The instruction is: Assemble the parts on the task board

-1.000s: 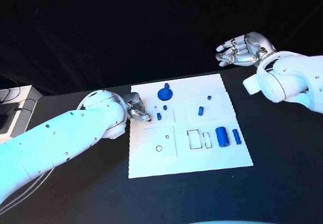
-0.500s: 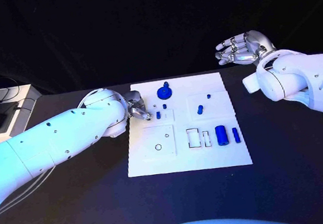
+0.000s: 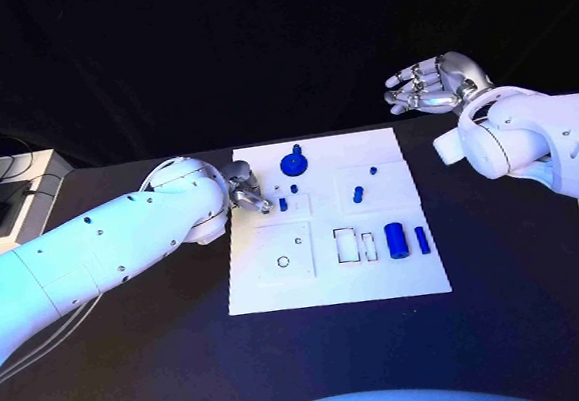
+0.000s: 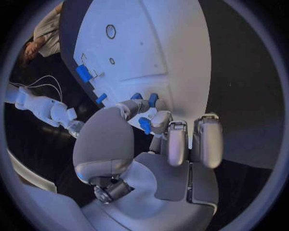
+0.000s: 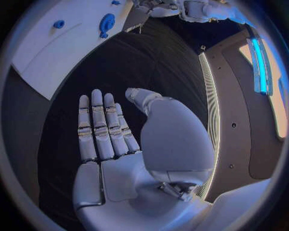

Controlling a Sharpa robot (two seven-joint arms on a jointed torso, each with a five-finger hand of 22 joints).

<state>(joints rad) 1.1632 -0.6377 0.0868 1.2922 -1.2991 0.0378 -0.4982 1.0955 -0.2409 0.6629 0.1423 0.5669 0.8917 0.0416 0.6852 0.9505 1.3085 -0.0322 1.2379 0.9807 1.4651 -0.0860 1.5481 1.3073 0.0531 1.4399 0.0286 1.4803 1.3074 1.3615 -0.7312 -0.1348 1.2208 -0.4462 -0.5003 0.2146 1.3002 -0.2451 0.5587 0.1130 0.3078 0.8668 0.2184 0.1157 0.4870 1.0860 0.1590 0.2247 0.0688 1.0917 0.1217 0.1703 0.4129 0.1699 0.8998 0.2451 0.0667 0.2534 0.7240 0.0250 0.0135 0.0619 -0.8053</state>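
Left hand sits at the left edge of the task board, toward its far corner; in the left wrist view its fingers curl in with a small blue part pinched between thumb and fingertip, just above the white plate. Right hand hangs in the air beyond the far right corner of the board, well apart from it, holding nothing; the right wrist view shows its fingers stretched out straight side by side with the thumb set off from them.

Black table carries the board in its middle. On the board, the largest part is a round blue disc with a knob near the far edge. Next comes a blue cylinder lying near the right edge, with a thinner blue bar just beside it on its right. 2 small blue pegs lie right of the middle, and 2 more small pieces lie close to the left hand's fingertips. A small ring mark shows on the near left panel.
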